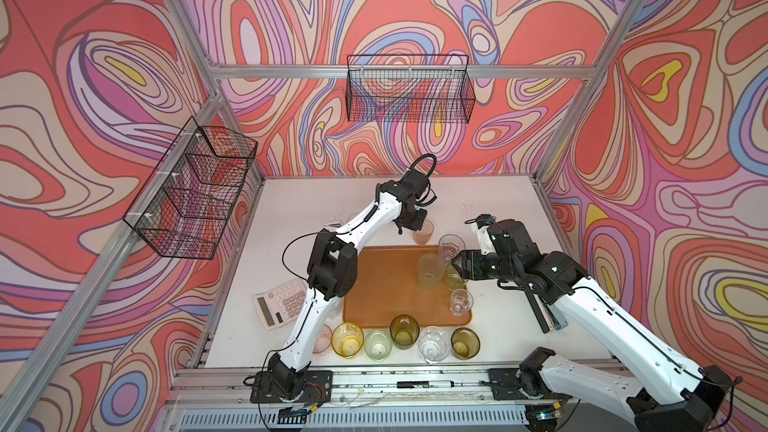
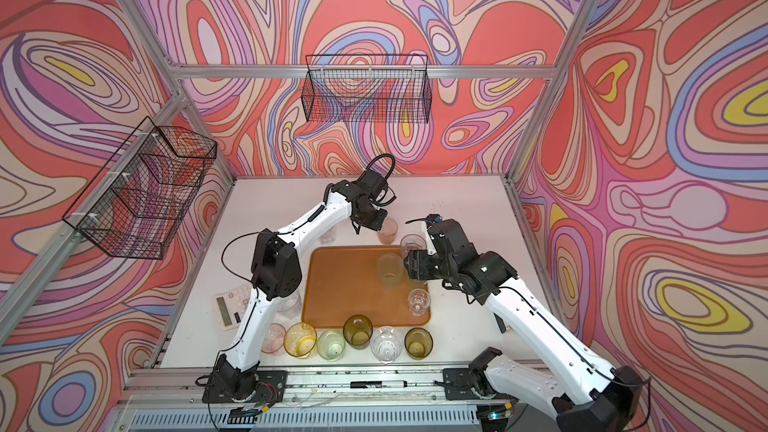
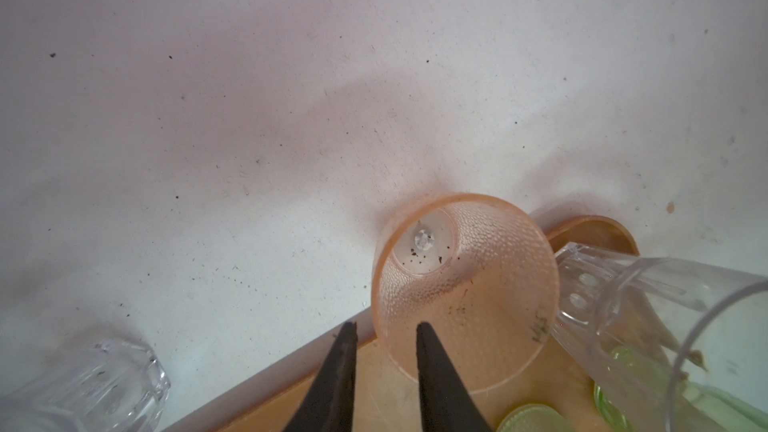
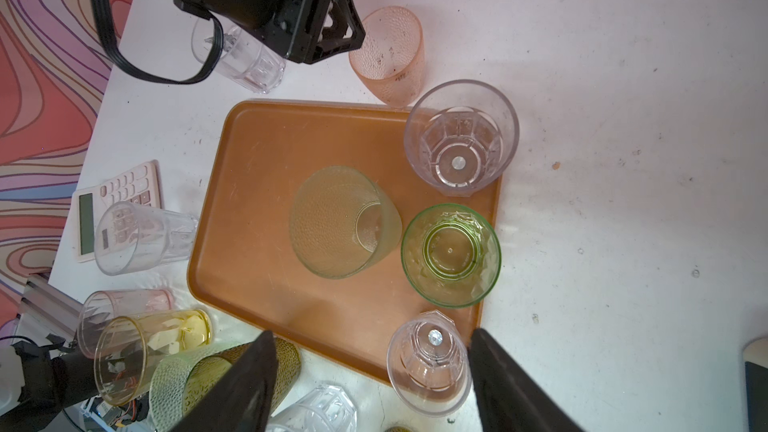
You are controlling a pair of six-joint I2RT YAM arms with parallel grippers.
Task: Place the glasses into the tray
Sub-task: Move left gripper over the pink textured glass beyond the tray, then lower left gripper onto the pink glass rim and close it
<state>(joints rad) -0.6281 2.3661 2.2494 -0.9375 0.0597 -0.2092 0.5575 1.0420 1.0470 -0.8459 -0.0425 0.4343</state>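
No text, brand or number can be read with certainty. Key markings are seen on the calculator (image 4: 124,187), but they are too small to be made out. Faint moulded marks are seen in the base of the green glass (image 4: 451,255), and a dark scribble is seen near the rim of the pink glass (image 4: 388,56); neither can be deciphered.

Bright, diffuse light, soft shadows on the white table (image 3: 249,76), top views bowed at edges.
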